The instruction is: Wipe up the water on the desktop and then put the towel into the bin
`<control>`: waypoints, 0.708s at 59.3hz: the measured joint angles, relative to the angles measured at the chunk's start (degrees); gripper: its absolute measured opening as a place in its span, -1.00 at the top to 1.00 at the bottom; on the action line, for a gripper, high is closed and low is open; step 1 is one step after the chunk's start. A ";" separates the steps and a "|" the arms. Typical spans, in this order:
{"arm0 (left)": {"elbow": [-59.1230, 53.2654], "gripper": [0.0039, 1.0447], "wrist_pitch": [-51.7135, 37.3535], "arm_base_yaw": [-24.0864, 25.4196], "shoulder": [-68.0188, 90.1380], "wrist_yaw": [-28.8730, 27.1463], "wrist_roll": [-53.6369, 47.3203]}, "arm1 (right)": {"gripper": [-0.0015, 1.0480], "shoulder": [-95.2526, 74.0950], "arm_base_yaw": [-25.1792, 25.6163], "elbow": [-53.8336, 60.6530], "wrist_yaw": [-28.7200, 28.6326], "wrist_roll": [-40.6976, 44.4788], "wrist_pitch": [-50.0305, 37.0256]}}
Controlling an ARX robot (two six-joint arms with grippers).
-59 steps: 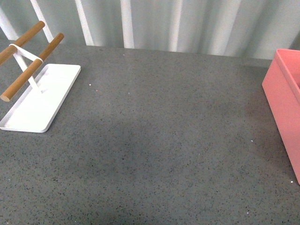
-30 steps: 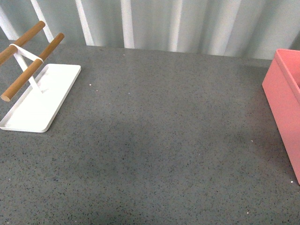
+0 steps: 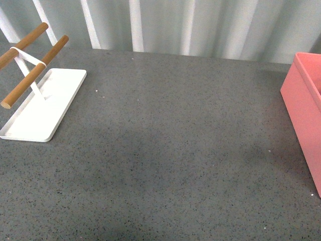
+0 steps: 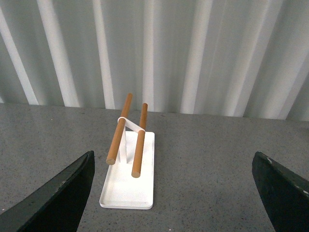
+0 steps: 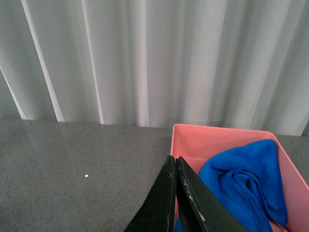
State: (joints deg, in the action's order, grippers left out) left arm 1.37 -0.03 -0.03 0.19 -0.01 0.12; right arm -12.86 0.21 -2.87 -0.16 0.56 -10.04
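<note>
Speckled grey table (image 3: 170,150) looks dry and bare, so wiping seems finished. At its right edge, the towel (image 5: 246,179) lies crumpled inside the bin (image 5: 193,140). Right tool (image 5: 176,198) is closed and empty; left tool (image 4: 171,193) gapes wide, holding nothing.

One bench (image 3: 175,150), speckled dark grey. One white tray (image 3: 42,108). Two wooden rods (image 4: 128,133) on tray's stand. One pink bin (image 5: 217,145). One blue towel (image 5: 246,179), bunched inside bin; folds could hide second cloth, but reads as single piece. Two tools: left tool (image 4: 174,193), right tool (image 5: 176,198).
</note>
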 joint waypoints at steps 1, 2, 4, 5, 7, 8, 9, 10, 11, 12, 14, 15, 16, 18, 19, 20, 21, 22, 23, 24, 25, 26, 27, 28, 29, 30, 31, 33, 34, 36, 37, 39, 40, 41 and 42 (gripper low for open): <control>0.00 -0.88 0.00 0.00 0.00 0.00 0.00 | 0.93 0.20 0.00 0.07 0.00 0.00 0.11; 0.00 -0.88 0.00 0.00 0.00 0.00 0.00 | 0.93 0.44 0.00 0.20 0.00 0.02 0.28; 0.00 -0.88 0.00 0.00 0.00 0.00 0.00 | 0.93 0.85 0.00 0.35 0.00 0.00 0.50; 0.00 -0.88 0.00 0.00 0.00 0.00 0.00 | 0.93 1.09 0.00 0.44 -0.02 0.02 0.70; 0.00 -0.88 0.00 0.00 0.00 0.00 0.00 | 0.93 1.53 0.00 0.59 -0.02 0.02 0.96; 0.00 -0.88 0.00 0.00 0.00 -0.02 0.00 | 0.93 1.79 0.00 0.70 -0.02 0.02 1.07; 0.00 -0.88 0.00 0.00 0.00 0.00 0.00 | 0.93 2.32 0.00 1.20 0.00 0.00 0.72; 0.00 -0.88 0.00 0.00 0.00 -0.02 0.00 | 0.93 2.75 0.00 1.42 0.00 0.02 0.70; 0.00 -0.88 0.00 0.00 0.00 0.00 0.00 | 0.93 4.87 0.00 1.42 -0.02 0.00 2.89; 0.00 -0.88 0.00 0.00 0.00 0.00 0.00 | 0.93 6.34 -0.02 1.42 0.07 0.00 4.96; 0.00 -0.88 0.00 0.00 0.00 0.00 0.00 | 0.93 9.51 -0.04 1.46 0.09 0.00 8.61; 0.00 -0.88 0.00 0.00 0.00 -0.02 0.00 | 0.93 10.67 -0.04 1.46 0.11 0.00 9.49; 0.00 -0.88 0.00 0.00 0.00 -0.02 0.00 | 0.93 11.39 -0.04 1.46 0.11 0.00 9.64; 0.00 -0.88 0.00 0.00 0.02 -0.02 0.00 | 0.93 12.37 -0.04 1.46 0.13 0.00 9.68; 0.00 -0.88 0.00 0.00 0.02 0.00 0.00 | 0.93 12.48 -0.04 1.46 0.13 0.00 9.68; 0.00 -0.88 0.00 0.00 0.00 0.00 0.00 | 0.93 12.59 -0.04 1.46 0.11 0.00 9.75; 0.00 -0.88 0.00 0.00 -0.02 0.00 0.00 | 0.93 12.61 -0.04 1.46 0.13 0.00 9.86; 0.00 -0.88 0.00 0.00 -0.04 0.00 0.00 | 0.93 12.61 -0.04 1.46 0.13 0.00 9.88; 0.00 -0.88 0.00 0.00 -0.07 0.00 0.00 | 0.93 12.61 -0.04 1.46 0.13 0.00 9.92; 0.00 -0.88 0.00 0.00 -0.07 0.00 0.00 | 0.93 12.61 -0.04 1.46 0.13 0.00 9.94; 0.00 -0.88 0.00 0.00 -0.07 0.00 0.00 | 0.93 12.61 -0.04 1.46 0.13 0.00 9.94; 0.00 -0.88 0.00 0.00 -0.04 0.00 0.00 | 0.93 12.61 -0.04 1.46 0.13 0.00 9.97; 0.00 -0.88 0.00 0.00 -0.02 0.00 0.00 | 0.93 12.61 -0.04 1.46 0.13 0.00 9.97; 0.00 -0.88 0.00 0.00 -0.02 0.00 0.00 | 0.93 12.61 -0.04 1.46 0.13 0.00 9.97; 0.00 -0.88 0.00 0.00 -0.04 -0.02 0.00 | 0.93 12.61 -0.04 1.46 0.13 0.00 9.97; 0.00 -0.88 0.00 0.00 -0.04 -0.02 0.00 | 0.93 12.61 -0.04 1.46 0.13 0.00 9.97; 0.00 -0.88 0.00 0.00 -0.07 -0.02 0.00 | 0.93 12.61 -0.04 1.46 0.11 0.00 9.97; 0.00 -0.88 0.00 0.00 -0.07 0.00 0.00 | 0.93 12.61 -0.04 1.46 0.13 0.00 9.97; 0.00 -0.88 0.00 0.00 -0.07 -0.02 0.00 | 0.93 12.61 -0.04 1.46 0.11 0.00 9.97; 0.00 -0.88 0.00 0.00 -0.07 -0.02 0.00 | 0.93 12.61 -0.04 1.46 0.13 0.00 9.97; 0.00 -0.88 0.00 0.00 -0.07 0.00 0.00 | 0.93 12.61 -0.04 1.46 0.13 0.00 9.97; 0.00 -0.88 0.00 0.00 -0.07 0.00 0.00 | 0.85 12.61 -0.04 1.46 0.13 0.02 9.97; 0.00 -0.88 0.00 0.00 -0.07 0.00 0.00 | 0.78 12.61 -0.04 1.46 0.13 0.00 9.97; 0.00 -0.88 0.00 0.00 -0.07 0.00 0.00 | 0.75 12.61 -0.04 1.46 0.13 0.00 9.97; 0.00 -0.88 0.00 0.00 -0.07 0.00 0.00 | 0.68 12.61 -0.04 1.46 0.13 0.00 9.97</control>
State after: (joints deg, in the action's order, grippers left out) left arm 1.37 -0.03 -0.03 0.12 -0.01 0.12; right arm -0.25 0.16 -1.41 -0.03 0.56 -0.08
